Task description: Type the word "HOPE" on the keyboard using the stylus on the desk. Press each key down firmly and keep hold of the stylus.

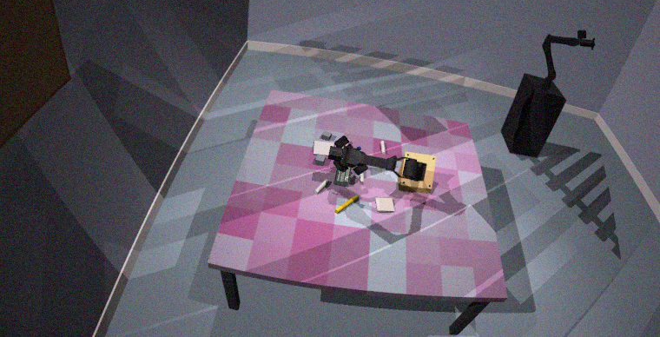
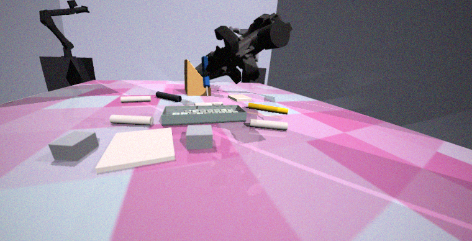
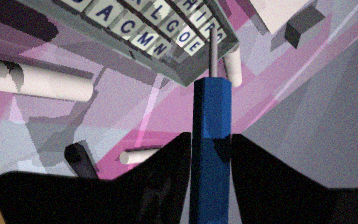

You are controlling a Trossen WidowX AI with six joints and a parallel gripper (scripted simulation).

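The keyboard (image 1: 342,177) (image 2: 204,118) (image 3: 158,48) is a grey-green tray with white letter keys. My gripper (image 2: 205,73) (image 3: 211,142) is shut on the stylus (image 1: 359,148) (image 2: 205,61) (image 3: 211,107), a blue stick with a thin grey tip. In the exterior view it stands nearly upright, its tip above the level of the keys and not touching them. In the wrist view the tip overlaps the P and Q keys at the keyboard's end, with O and E just beside. The H key shows only partly at the top edge. How far the tip is from the keys is unclear.
White cylinders (image 2: 131,120) (image 2: 269,124) (image 3: 55,82) lie around the keyboard, with a yellow stick (image 1: 346,203) (image 2: 267,108) and a black stick (image 2: 168,96). A white pad (image 1: 321,148) (image 2: 141,148) and two grey blocks (image 2: 74,145) (image 2: 199,136) lie at the keyboard's far side from my base.
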